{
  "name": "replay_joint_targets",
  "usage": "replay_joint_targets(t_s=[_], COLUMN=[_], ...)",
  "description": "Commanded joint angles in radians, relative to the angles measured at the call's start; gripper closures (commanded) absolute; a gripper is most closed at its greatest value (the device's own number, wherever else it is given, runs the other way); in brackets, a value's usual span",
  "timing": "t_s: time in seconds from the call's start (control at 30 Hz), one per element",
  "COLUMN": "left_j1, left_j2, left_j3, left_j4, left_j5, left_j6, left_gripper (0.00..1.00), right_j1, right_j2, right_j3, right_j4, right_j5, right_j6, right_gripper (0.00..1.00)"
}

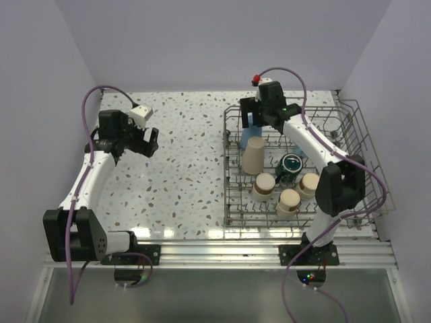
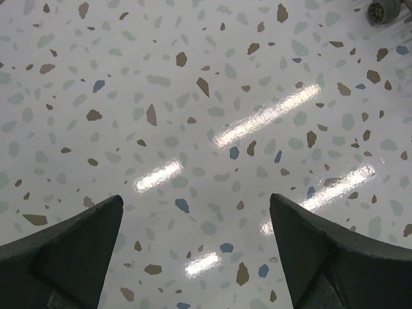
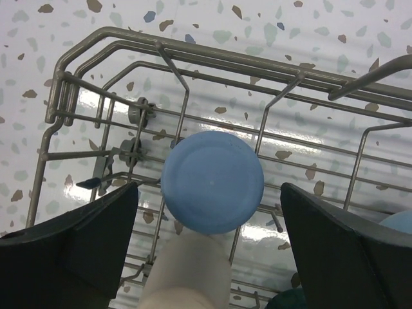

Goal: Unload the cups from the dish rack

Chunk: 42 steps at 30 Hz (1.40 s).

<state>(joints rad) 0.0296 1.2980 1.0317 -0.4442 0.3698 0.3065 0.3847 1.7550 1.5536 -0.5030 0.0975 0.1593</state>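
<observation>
While the left gripper (image 2: 196, 212) hangs with dark wedge fingers spread wide over the glossy speckled table (image 2: 193, 96) — well apart from the grey wire dish rack (image 1: 363, 134) — the cups (image 1: 289, 200) stand inside that rack. At its far-left corner the right gripper (image 3: 209, 193) points down, arm outstretched, jaws parted either side of a round light blue tumbler (image 3: 212, 180) — not touching it.
</observation>
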Motion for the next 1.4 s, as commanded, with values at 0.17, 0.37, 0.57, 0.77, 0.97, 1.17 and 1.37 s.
replay_joint_targets(t_s=[0.17, 0.37, 0.57, 0.77, 0.97, 1.17, 1.37], left_j1=[-0.003, -0.003, -0.002, -0.003, -0.002, 0.001, -0.002], left_j2=[0.006, 0.004, 0.001, 0.000, -0.002, 0.009, -0.032], left_j3=[-0.012, -0.012, -0.013, 0.001, 0.060, 0.194, 0.151], left_j4=[0.012, 0.010, 0.010, 0.004, 0.009, 0.036, 0.494], left_j5=[0.008, 0.008, 0.009, 0.015, 0.096, 0.332, 0.688], left_j6=[0.002, 0.003, 0.008, 0.011, -0.021, -0.131, -0.583], left_gripper=[0.00, 0.00, 0.00, 0.00, 0.00, 0.16, 0.17], right_j1=[0.011, 0.010, 0.010, 0.011, 0.011, 0.011, 0.029], right_j2=[0.086, 0.107, 0.078, -0.083, -0.215, -0.339, -0.351], right_j3=[0.074, 0.082, 0.063, 0.051, 0.123, 0.093, -0.007], right_j4=[0.000, 0.011, 0.021, 0.017, -0.011, 0.130, 0.605], right_j5=[0.060, 0.064, 0.059, 0.062, 0.061, -0.149, -0.450], right_j6=[-0.033, -0.049, -0.060, -0.070, -0.078, 0.049, 0.396], right_gripper=[0.10, 0.31, 0.58, 0.70, 0.76, 0.79, 0.86])
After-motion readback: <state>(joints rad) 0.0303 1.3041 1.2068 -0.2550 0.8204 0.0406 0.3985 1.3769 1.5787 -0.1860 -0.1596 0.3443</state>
